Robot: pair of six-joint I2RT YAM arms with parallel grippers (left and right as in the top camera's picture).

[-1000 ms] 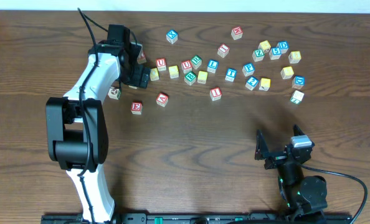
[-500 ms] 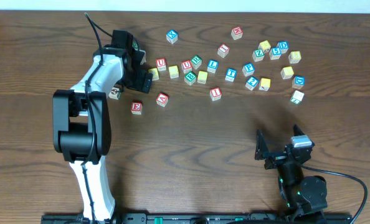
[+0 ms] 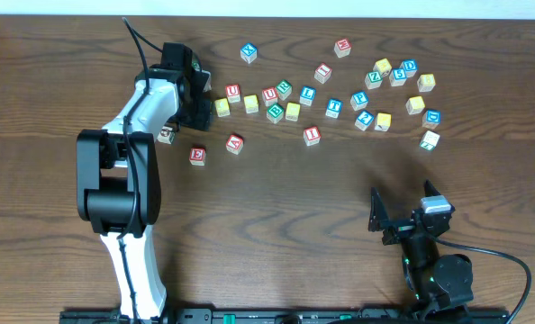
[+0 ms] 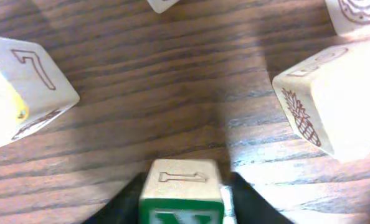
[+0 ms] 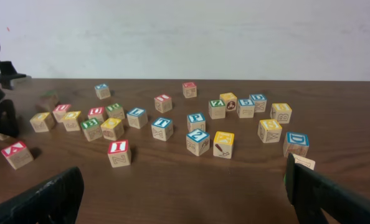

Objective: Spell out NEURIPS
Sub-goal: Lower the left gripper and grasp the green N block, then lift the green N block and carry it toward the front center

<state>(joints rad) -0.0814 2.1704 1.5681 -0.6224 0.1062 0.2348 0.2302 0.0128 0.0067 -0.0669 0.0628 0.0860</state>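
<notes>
The pale, square-edged wooden N cube, green-framed, is pinched between the 2 left fingers over the dark, streaky-grained desk at the left end of the cube scatter, white-and-black left arm stretched far forward, while the right fingers gape wide, empty, facing a plain pale wall.

I see the green N cube pinched between my left gripper's fingers. A pineapple-engraved cube sits to the right, a 7-marked cube to the left.
</notes>
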